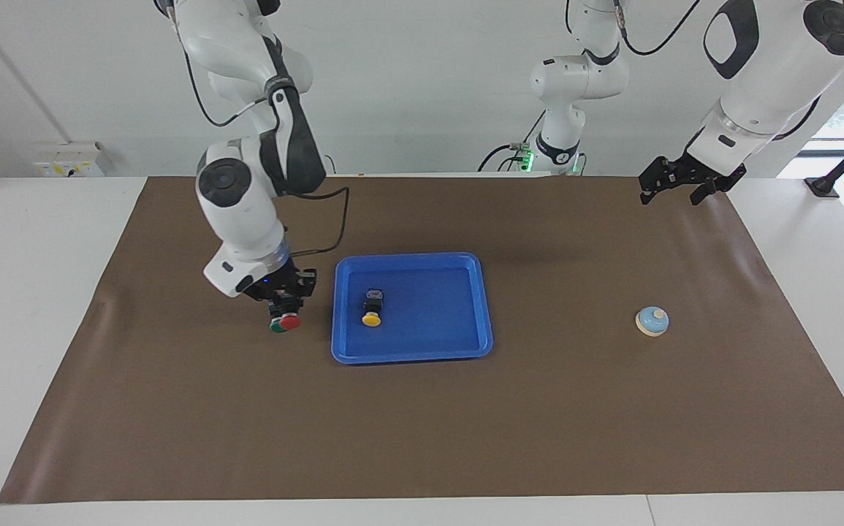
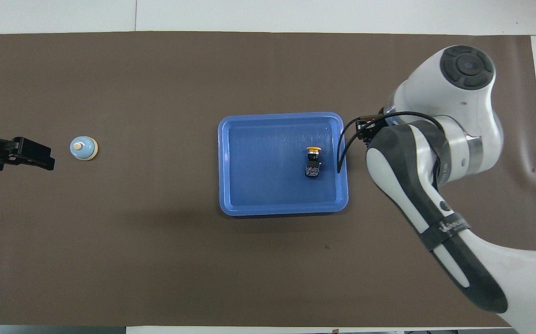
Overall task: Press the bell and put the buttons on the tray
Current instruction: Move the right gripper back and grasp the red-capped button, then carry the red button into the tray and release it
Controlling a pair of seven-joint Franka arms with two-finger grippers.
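The yellow button (image 1: pixel 371 315) is seen lying inside the tray (image 1: pixel 412 355), so one of the three buttons is judged as already placed. The red button (image 1: pixel 290 321) is grasped in the clenched fingers of the right end effector (image 1: pixel 284 301), which is raised above the brown mat (image 1: pixel 422 438) just beside the tray, on the side toward the right arm's end of the worktop. Directly under it only a small edge of the green button (image 1: pixel 274 328) is visible, and this one lies on the mat, not yet collected. In the overhead view both of these buttons are hidden by the right arm.

The bell (image 1: pixel 652 321) stands on the mat toward the left arm's end, well apart from the tray. Whether it is already pressed cannot be told. The left end effector (image 1: pixel 674 183) is held released, its fingers spread, above the mat and apart from the bell; this arm waits.

What is left, as judged: the red button is to be set in the tray, then the green one.
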